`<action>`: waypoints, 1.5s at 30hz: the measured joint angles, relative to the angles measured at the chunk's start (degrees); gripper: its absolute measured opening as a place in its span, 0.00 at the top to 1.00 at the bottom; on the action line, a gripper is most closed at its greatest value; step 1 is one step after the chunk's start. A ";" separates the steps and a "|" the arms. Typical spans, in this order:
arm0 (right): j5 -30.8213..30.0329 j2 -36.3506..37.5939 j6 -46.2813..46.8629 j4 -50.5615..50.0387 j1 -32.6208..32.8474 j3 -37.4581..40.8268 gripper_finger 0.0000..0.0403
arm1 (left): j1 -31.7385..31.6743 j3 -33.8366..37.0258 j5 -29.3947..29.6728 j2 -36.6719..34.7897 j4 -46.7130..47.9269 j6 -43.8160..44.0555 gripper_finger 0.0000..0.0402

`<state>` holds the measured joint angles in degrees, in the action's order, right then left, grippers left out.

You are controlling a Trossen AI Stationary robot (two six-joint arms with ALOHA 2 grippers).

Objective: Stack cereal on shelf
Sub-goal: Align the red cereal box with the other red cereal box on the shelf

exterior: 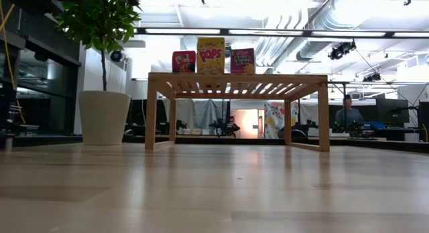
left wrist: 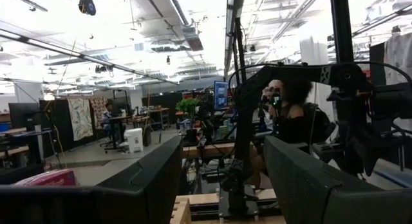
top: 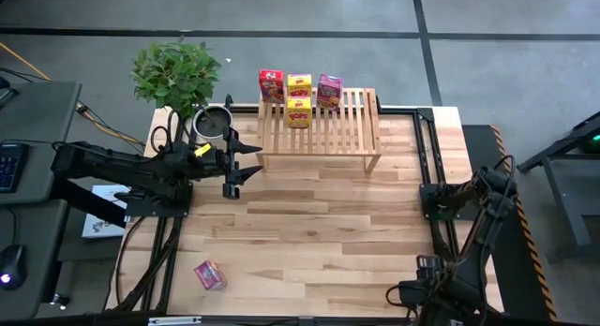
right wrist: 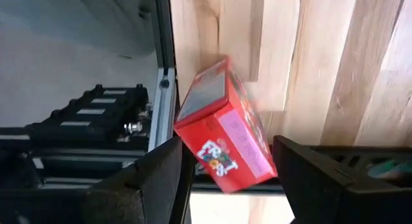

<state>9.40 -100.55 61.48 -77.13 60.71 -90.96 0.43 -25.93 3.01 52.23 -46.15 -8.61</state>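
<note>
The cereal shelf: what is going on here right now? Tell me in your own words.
Two robot arms are stacking cereal boxes, and the job is partway done. Four boxes stand on the shelf: one red, two yellow, one pink. The left gripper hovers open and empty by the shelf's left end. A pink box lies on the table, and a red box lies just ahead of the open right gripper.

Bright ceiling lamps (exterior: 268,2) give strong glare in the low view; the table (exterior: 214,193) near the camera looks blurred.
</note>
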 joint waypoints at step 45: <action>-15.60 -0.04 -10.56 -1.03 10.16 0.02 0.41 | -0.02 0.02 -0.02 0.00 0.04 -0.51 0.48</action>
<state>-6.20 -100.60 50.92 -78.16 70.87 -90.94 0.40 -25.91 2.98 52.23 -46.11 -9.13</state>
